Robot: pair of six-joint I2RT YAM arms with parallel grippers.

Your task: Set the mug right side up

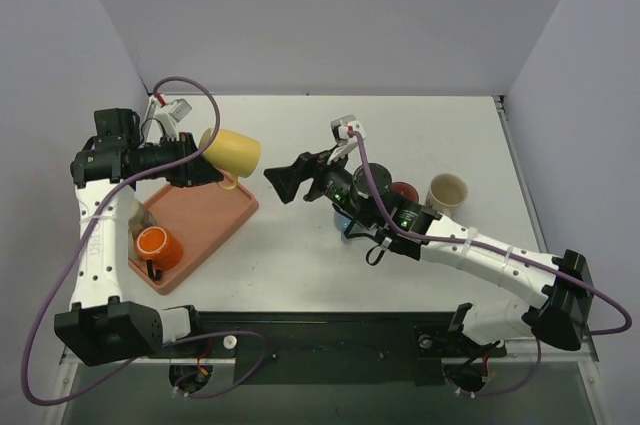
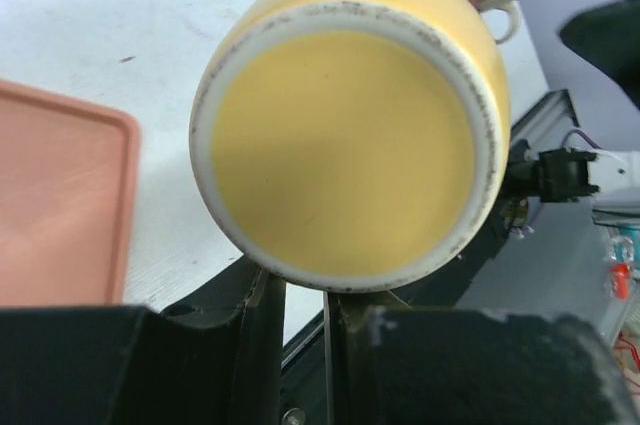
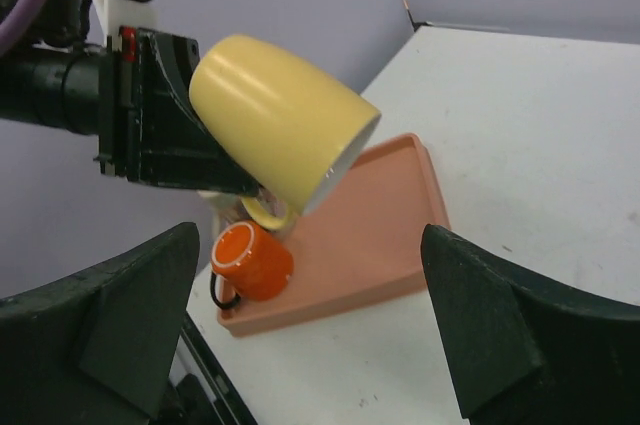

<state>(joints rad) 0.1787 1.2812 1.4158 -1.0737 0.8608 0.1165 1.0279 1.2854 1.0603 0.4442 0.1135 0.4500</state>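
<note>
Nearest me, lower left of the top view, an orange mug (image 1: 157, 246) sits at the near end of the tray (image 1: 215, 217). Above the tray's far corner, left of centre, the left gripper (image 1: 207, 171) is clenched on the yellow mug (image 1: 234, 152) low by its handle. It holds the mug in the air, tilted, mouth slanting down toward the tray. Just right of it the right gripper (image 1: 283, 183) stands spread and empty, pointed at the mug.

Risk, in my judgement: the hold is narrow and off to one side. The mug may swing or slip while rotated and drop onto the tray rim or the orange mug. The right fingers could clip it if they advance.

Open table (image 1: 300, 125) lies beyond, centre top; a red mug (image 1: 404, 191) and a cream mug (image 1: 447, 192) crowd the right
</note>
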